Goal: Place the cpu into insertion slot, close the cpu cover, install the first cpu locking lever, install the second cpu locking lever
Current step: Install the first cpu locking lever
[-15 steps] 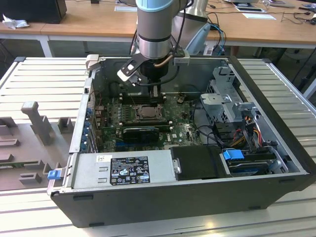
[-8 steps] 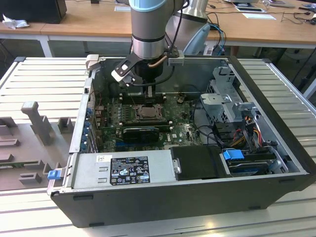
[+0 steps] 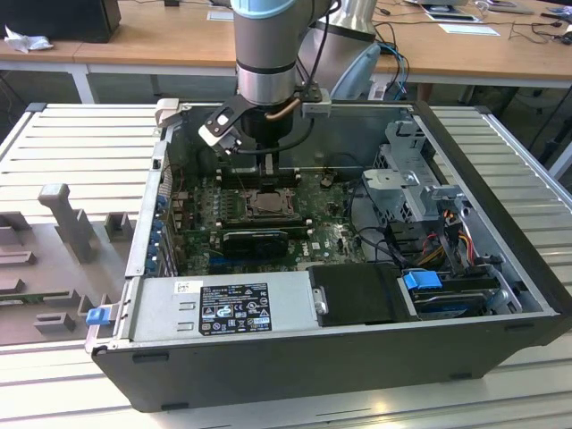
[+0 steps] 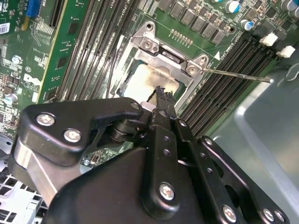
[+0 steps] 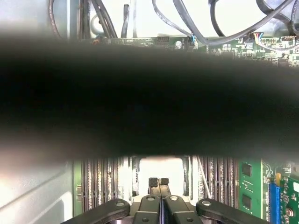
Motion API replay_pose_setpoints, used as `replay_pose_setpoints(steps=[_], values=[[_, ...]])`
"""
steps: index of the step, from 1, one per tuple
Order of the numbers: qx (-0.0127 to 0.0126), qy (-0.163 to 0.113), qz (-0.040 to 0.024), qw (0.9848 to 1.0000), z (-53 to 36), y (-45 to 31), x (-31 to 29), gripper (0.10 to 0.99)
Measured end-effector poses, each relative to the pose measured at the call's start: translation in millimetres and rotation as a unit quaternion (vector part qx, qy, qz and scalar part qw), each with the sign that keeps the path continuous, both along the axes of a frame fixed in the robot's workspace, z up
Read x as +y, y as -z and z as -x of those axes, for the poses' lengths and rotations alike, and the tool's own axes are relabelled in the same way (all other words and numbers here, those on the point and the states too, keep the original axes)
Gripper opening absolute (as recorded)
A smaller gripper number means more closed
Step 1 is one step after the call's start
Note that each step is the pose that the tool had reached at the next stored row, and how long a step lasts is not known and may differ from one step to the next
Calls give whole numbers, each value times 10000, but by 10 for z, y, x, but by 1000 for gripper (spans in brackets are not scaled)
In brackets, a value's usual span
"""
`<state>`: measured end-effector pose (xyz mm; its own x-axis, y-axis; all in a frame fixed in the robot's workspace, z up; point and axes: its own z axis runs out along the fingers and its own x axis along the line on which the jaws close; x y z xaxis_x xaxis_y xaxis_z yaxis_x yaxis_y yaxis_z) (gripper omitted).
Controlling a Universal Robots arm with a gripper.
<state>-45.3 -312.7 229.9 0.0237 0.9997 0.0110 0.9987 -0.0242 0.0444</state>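
While my arm reaches down into the open dark grey computer case at the middle of the exterior view, my black fingers are pressed together with nothing between them. Their tips are over the small square pale beige-silver cpu. It lies flat on the green circuit board, and the silvery-grey hinged metal cpu cover frames it.
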Motion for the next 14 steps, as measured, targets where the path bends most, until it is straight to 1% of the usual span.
replay_pose_setpoints(steps=[1,9,14], values=[[0,0,0,10000,0,-17,0,106],[-1,0,-1,10000,0,-75,0,106],[0,0,0,10000,0,-89,0,106]])
